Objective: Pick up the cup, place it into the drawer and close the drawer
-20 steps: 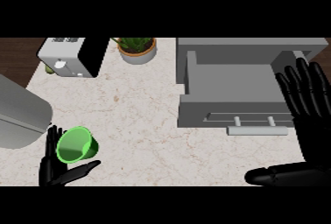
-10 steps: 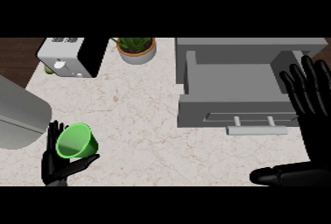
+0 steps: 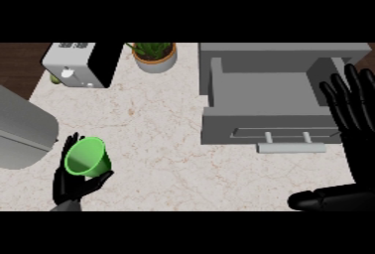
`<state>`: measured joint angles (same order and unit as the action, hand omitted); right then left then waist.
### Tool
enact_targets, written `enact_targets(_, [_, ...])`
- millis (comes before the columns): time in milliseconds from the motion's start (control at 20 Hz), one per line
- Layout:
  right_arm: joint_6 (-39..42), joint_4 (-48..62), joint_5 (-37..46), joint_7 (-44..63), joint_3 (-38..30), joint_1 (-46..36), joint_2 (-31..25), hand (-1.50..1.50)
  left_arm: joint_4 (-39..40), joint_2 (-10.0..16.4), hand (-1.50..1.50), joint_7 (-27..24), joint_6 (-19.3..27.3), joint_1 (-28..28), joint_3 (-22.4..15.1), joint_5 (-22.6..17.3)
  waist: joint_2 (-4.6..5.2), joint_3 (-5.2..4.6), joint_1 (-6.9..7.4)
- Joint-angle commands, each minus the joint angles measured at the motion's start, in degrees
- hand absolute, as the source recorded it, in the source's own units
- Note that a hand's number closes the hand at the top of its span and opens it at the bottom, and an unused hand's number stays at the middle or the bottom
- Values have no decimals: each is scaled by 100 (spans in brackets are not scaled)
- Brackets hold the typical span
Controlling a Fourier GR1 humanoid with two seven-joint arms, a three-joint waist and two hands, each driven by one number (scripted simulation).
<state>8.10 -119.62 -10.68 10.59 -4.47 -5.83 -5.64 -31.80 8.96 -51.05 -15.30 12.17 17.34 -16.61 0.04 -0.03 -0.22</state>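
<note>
Edging slightly upward, left hand (image 3: 73, 186) clasps the green cup (image 3: 86, 158); right hand (image 3: 357, 124) open.

The left hand (image 3: 73, 187) and right hand (image 3: 359, 139) are glossy black, slender-fingered.

The cup (image 3: 86, 158) hides the left hand (image 3: 73, 187)'s palm. The right hand (image 3: 355, 119) runs off the right edge. The plant (image 3: 155, 55) is cut off on top, a grey box (image 3: 22, 130) at left.
</note>
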Motion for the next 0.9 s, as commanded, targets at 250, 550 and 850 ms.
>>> enact_targets(250, [-125, -276, -85, 432, -42, -137, -70, -150, -145, -90, 150, -533, -233, 200, -136, -5, -11, 1, 4])
enact_targets(550, [-46, 28, -3, 58, -75, -16, -11, -150, -581, -21, 150, -619, 156, 39, -169, 41, -9, 4, 27])
enact_targets(850, [-35, -82, 227, 84, 200, -86, 16, -150, -218, -198, 150, -827, 194, 559, -371, 272, -5, 0, 3])
